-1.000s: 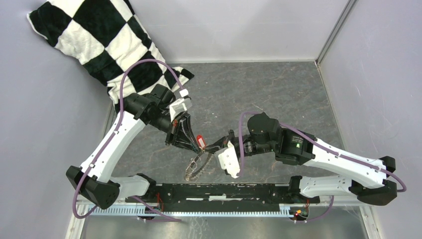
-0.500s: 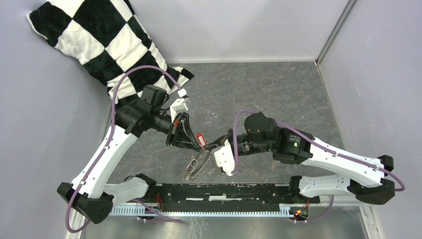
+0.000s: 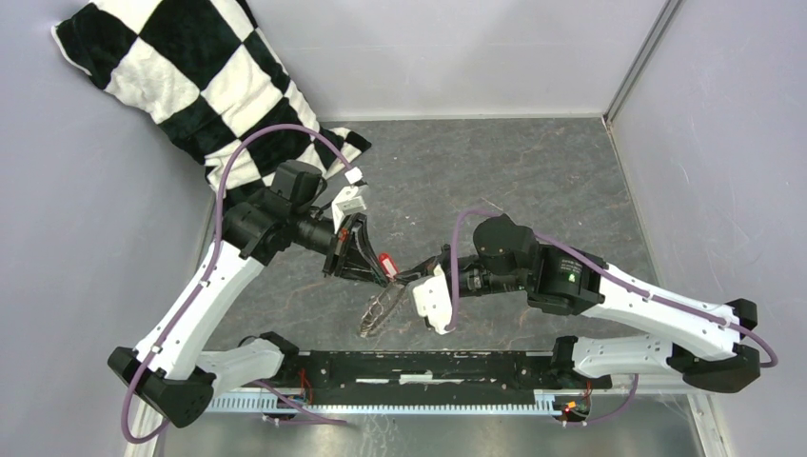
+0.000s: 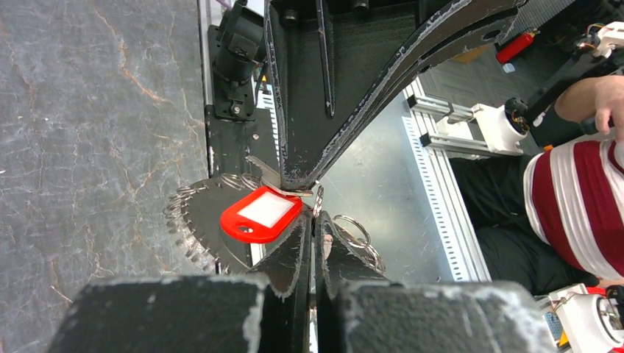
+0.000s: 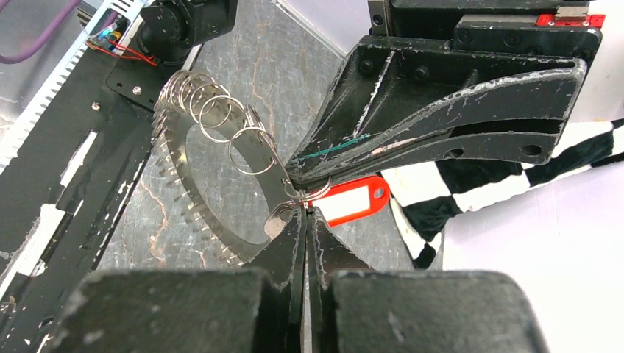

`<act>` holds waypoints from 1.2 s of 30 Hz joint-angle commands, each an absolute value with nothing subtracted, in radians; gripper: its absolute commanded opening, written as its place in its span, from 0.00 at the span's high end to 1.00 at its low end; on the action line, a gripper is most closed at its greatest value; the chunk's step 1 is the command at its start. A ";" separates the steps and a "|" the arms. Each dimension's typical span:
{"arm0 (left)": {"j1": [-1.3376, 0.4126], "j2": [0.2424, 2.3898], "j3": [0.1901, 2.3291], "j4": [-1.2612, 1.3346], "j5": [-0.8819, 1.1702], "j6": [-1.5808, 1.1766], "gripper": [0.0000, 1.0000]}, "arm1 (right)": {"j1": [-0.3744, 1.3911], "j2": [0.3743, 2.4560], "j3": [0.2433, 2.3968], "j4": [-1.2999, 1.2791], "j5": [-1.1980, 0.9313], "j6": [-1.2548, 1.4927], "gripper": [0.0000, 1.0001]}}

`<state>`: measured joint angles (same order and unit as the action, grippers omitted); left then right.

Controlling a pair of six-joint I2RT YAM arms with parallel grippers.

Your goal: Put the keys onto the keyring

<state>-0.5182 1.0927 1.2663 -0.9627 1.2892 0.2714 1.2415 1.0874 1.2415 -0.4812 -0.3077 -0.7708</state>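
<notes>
- Closest to me, the black base rail (image 3: 428, 367) runs across between the two arm mounts at the table's near edge.
- Just past it the keyring (image 3: 380, 312) is off the table, tilted so I see it almost edge-on from above, its toothed fringe pointing down and to the left.
- On the right wrist camera a row of small split rings (image 5: 221, 118) stands along the upper edge of the keyring's band.
- The right gripper (image 5: 304, 217) reaches in from the right. Its jaws are pressed together on the keys, right by the red tag.
- The left gripper (image 4: 315, 224) comes in from the upper left with its jaws also squeezed tight. It pinches the edge of the keyring (image 4: 261, 213), and the red tag with its white label sticks out to the side of the fingertips.
- The two sets of fingertips meet almost tip to tip, with the red tag lying against the keyring's band at that spot. I can't tell whether the loop has caught on the ring.
- Beyond them the dark marbled table (image 3: 533, 181) stretches back to the walls.
- Farthest off, a black-and-white checked cloth (image 3: 190, 76) is bunched in the far left corner, one end trailing onto the table behind the left arm.
</notes>
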 commanded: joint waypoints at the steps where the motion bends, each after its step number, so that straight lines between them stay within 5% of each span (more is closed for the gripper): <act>1: -0.529 1.088 1.270 -0.908 1.237 0.226 0.98 | 1.252 1.041 1.258 -0.400 -0.330 -0.753 0.99; 27: -0.611 1.127 1.328 -1.000 1.112 0.302 0.98 | 1.250 1.069 1.287 -0.434 -0.326 -0.758 0.99; 36: -0.611 1.105 1.349 -1.022 1.153 0.322 0.98 | 1.247 1.040 1.198 -0.473 -0.166 -0.765 0.99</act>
<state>-0.6044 1.1290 1.2911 -1.0084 1.1042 0.2783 1.2434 1.0576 1.2243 -0.4675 -0.2497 -0.7647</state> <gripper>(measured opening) 0.043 0.011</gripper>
